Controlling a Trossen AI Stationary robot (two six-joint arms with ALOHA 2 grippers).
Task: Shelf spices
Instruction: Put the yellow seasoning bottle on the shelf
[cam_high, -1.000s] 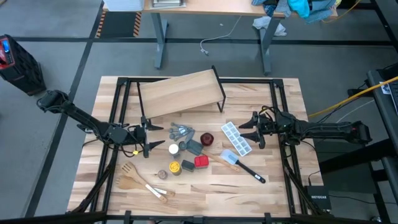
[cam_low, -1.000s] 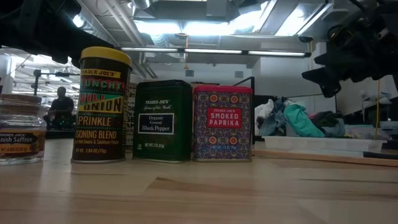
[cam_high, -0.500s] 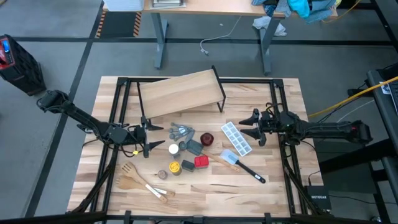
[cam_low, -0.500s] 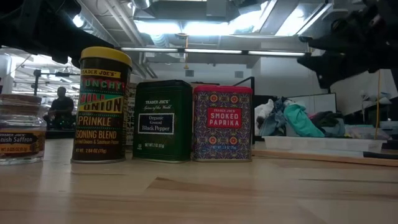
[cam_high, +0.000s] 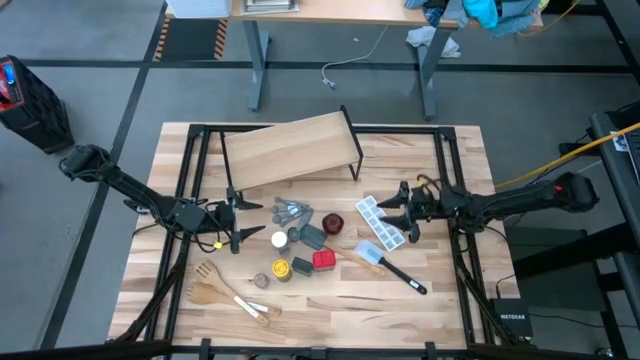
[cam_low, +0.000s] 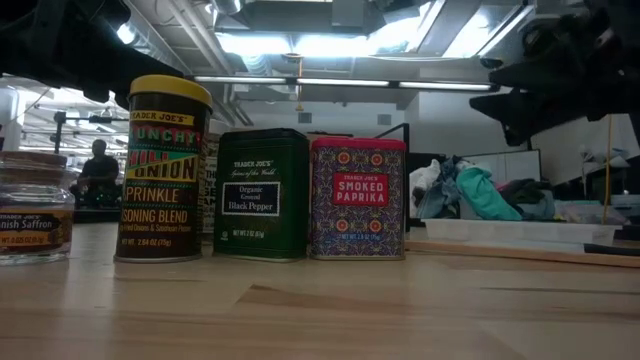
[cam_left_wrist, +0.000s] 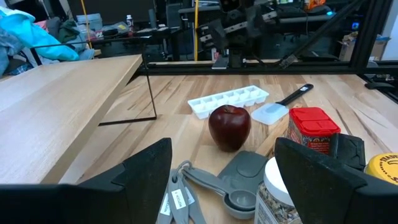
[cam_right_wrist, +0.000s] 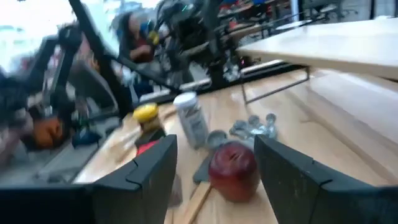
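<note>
High view: the left hand (cam_high: 238, 222) is spread open, empty, beside the spices (cam_high: 296, 251) at mid-desk (cam_high: 440, 310); the right hand (cam_high: 398, 213) gapes empty over the ice tray (cam_high: 380, 221). The shelf (cam_high: 290, 148) sits behind, bare. Low view: yellow-capped jar (cam_low: 164, 168), dark tin (cam_low: 262, 194) and red tin (cam_low: 358, 198) stand upright.

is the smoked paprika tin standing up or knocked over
Upright. In the low view the smoked paprika tin stands on its base on the table, label reading level, red lid on top, beside the black pepper tin.

Bright overhead light; blurred right-wrist view.
</note>
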